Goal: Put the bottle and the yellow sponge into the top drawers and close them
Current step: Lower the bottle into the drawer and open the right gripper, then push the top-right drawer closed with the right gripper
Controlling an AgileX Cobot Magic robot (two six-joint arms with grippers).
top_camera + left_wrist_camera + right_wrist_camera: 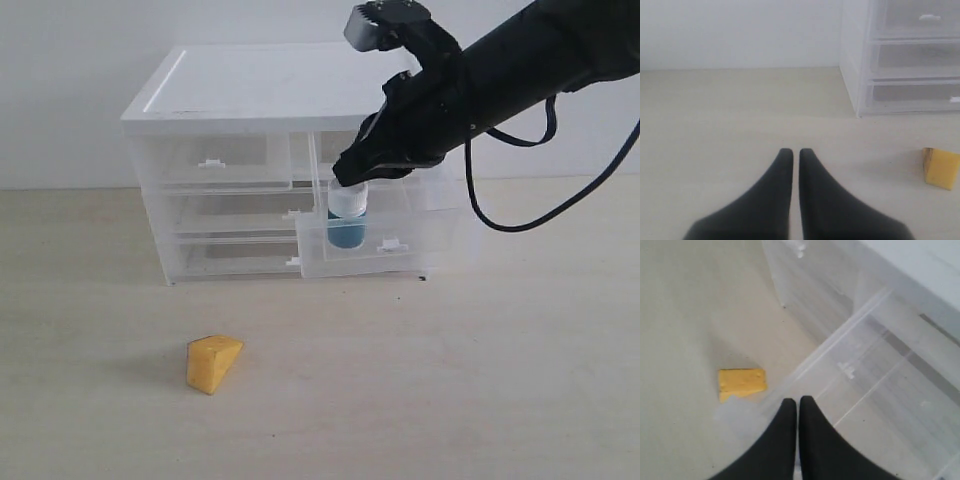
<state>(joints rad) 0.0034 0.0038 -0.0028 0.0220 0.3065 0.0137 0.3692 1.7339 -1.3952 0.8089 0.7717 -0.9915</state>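
Note:
The bottle (347, 218) stands upright inside the pulled-out right top drawer (400, 222); its white cap is just under my right gripper (350, 178). In the right wrist view that gripper (798, 401) is shut with nothing between its fingers, hovering over the open drawer (875, 390); the bottle is hidden there. The left top drawer (215, 160) is closed. The yellow sponge (213, 362) lies on the table in front of the cabinet, also seen as the sponge (741, 382) and the sponge (941, 167). My left gripper (791, 151) is shut and empty, well above the table.
The white-topped cabinet (260, 85) stands at the back against a pale wall, with two full-width clear drawers (230, 215) closed below. A black cable (500, 215) hangs from the right arm beside the cabinet. Pale tabletop (450, 380) stretches in front.

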